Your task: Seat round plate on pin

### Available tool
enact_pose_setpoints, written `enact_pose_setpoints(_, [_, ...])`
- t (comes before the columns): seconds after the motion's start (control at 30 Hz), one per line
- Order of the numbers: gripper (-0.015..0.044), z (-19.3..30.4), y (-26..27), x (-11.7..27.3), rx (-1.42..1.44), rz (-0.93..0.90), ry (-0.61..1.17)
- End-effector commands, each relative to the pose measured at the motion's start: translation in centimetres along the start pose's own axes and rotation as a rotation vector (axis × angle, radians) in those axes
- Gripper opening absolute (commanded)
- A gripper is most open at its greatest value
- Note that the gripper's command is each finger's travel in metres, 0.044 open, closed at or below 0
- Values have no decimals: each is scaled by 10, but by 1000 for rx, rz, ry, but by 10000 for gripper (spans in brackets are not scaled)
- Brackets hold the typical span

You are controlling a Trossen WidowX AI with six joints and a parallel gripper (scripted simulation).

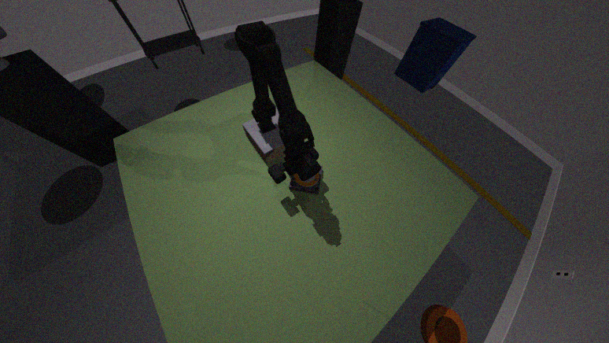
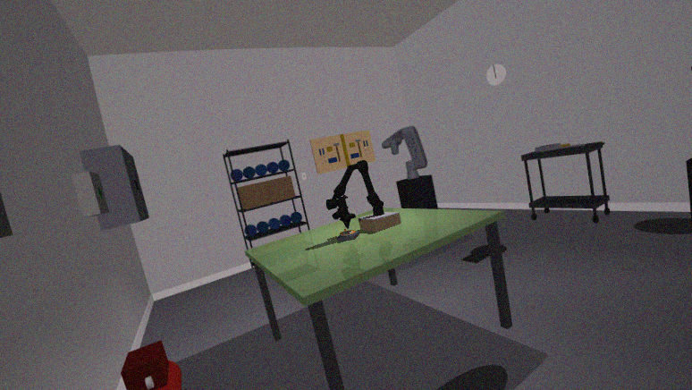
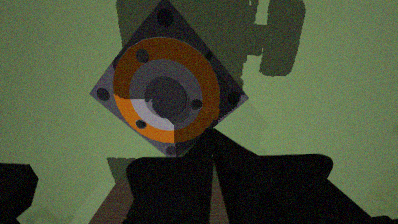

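The round plate (image 1: 305, 182) (image 3: 165, 47), an orange ring with a grey middle, sits around the dark post (image 3: 168, 97) on the square dark base (image 3: 152, 30) (image 2: 350, 237). Small dark holes show in the plate. I cannot make out the tab or the pin, and the plate's tilt is too small to tell. My gripper (image 3: 209, 132) (image 2: 347, 227) is shut and empty. Its tips are just above or at the plate's rim, at the lower right in the wrist view; contact cannot be told. In the top view the arm hides the tips and part of the plate.
The arm's mounting block (image 1: 257, 136) (image 2: 382, 223), brown with a white top, stands on the green table (image 1: 221, 255) (image 2: 309, 271) close to the base. The arm's shadow falls across most of the plate and base.
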State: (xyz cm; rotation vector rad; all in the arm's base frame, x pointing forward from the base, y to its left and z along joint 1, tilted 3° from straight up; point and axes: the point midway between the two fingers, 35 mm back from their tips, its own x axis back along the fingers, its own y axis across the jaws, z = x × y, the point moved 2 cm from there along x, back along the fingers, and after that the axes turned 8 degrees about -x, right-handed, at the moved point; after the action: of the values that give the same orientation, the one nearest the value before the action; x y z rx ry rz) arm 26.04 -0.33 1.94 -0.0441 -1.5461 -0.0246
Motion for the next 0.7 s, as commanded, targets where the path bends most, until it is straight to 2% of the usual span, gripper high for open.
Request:
enact_pose_setpoints(0.0, [0,-1,-1,-6,-5,4,-2])
enact_pose_setpoints(0.67, [0,-23,-6,-6,-5,5,-5])
